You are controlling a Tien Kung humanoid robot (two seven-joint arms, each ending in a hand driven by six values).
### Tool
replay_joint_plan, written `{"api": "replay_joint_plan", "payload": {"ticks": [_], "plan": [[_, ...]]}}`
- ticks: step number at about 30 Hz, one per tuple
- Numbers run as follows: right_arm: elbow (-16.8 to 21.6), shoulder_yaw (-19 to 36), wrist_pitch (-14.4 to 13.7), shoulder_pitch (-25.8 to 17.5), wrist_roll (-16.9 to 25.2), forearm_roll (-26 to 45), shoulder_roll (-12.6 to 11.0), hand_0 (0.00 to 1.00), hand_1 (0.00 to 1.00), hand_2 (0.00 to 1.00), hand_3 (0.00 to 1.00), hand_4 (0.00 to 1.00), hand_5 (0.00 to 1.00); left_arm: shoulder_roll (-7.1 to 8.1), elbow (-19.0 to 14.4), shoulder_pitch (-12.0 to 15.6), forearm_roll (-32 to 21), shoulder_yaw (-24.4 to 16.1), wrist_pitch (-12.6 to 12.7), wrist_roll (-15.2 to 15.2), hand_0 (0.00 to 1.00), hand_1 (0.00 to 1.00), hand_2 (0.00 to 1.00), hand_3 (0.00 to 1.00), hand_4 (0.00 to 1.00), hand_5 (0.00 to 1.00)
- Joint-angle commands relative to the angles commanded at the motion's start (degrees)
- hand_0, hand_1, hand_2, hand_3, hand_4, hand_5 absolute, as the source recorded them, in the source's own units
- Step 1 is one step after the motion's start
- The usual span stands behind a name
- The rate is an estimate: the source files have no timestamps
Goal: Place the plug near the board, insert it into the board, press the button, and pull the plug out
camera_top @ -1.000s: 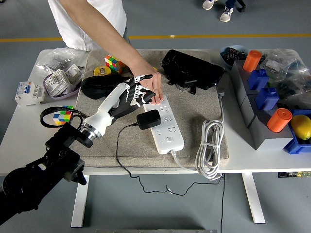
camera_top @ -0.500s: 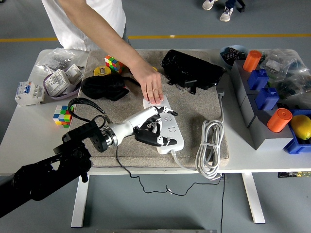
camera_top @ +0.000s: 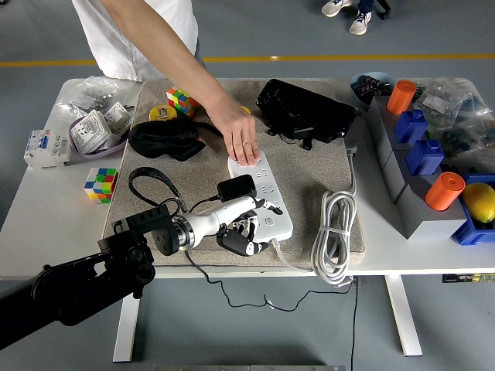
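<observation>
Left hand (camera_top: 246, 229) sits at the near end of the power strip (camera_top: 263, 197), close to the counter's (camera_top: 46, 209) near edge. Its fingers (camera_top: 251, 246) are curled downward with nothing between them, draped over the strip's near left corner. Likely step: pressing the button. The button itself is visible just right of the fingers, and no fingertip is on it.

To do it well: one fingertip straight down on the switch, the other fingers kept off the sockets, no sideways shove that slides the strip on the grey mat (camera_top: 309, 166). A short firm press, then lift clear.

The black plug (camera_top: 236, 188) sits on the strip just beyond the hand, toward the far side, near but apart from the fingers. It looks seated in a socket, but the pins are hidden. Its thin black cable (camera_top: 193, 267) runs down past the hand and off the near edge.

Further along, a person's hand (camera_top: 241, 139) lies flat on the strip's far end, apparently steadying it. The strip's white cord coil (camera_top: 334, 232) lies to the right on the mat. Right hand not in view.
</observation>
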Motion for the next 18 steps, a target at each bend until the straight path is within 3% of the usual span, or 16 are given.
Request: {"api": "replay_joint_plan", "payload": {"ticks": [18], "plan": [[0.10,-0.16,0.01,0.11,0.05,-0.06,-0.31,0.673,0.687,0.682,0.585,0.998,0.566,-0.28,2.33,-0.88,0.71,2.27,-0.24,0.92,0.046,0.093,0.188,0.846,0.684,0.002]]}}
